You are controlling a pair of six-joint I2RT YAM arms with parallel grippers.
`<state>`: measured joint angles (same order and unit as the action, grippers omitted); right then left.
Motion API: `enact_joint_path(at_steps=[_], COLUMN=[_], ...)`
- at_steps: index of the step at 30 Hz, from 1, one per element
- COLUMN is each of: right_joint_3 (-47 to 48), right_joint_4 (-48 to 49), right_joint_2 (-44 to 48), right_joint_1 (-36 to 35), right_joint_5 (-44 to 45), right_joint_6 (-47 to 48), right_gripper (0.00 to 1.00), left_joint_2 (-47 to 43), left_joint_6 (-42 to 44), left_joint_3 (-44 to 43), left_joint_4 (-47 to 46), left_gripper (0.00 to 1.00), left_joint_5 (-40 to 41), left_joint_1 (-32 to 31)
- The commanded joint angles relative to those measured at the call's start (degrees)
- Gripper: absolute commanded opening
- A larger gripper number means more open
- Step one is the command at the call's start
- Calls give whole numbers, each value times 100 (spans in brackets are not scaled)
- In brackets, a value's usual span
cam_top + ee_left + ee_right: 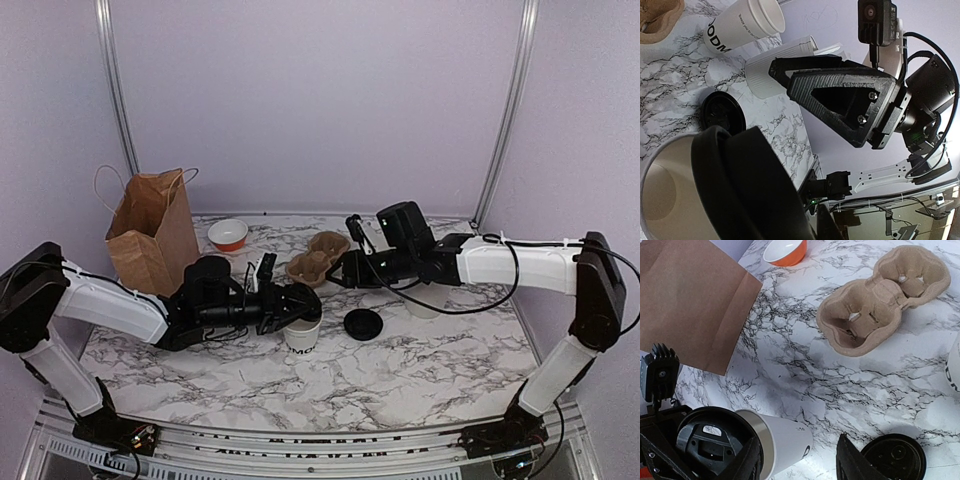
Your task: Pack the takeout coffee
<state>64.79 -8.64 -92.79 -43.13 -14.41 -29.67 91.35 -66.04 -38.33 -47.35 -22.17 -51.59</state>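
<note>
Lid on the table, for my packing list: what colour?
Black lid, clearest in the right wrist view.

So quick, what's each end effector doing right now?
Left end effector: closed on a second black lid, at the mouth of the small white paper cup.
Right end effector: open, holding nothing.

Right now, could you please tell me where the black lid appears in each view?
Top external: black lid at table centre, right of the paper cup.
Left wrist: left of centre.
Right wrist: bottom right corner.
Shared landmark: cardboard cup carrier.
</note>
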Motion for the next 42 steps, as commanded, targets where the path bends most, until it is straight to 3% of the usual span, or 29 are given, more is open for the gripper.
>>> enact_joint_path(at_steps=[1, 42], right_joint_3=[206, 453], right_joint_4=[50, -207], right_joint_2=[-80, -333], right_joint_1=[-87, -298], right_joint_5=[52, 219], right_joint_6=[103, 292], right_gripper=[50, 50], left_joint_2=[125, 340], left_joint_6=[-53, -179], left_joint_3=[40, 22], left_joint_4=[-222, -529], left_gripper=[15, 15], left_joint_5=[-102, -174], left_joint_1=[-35, -44])
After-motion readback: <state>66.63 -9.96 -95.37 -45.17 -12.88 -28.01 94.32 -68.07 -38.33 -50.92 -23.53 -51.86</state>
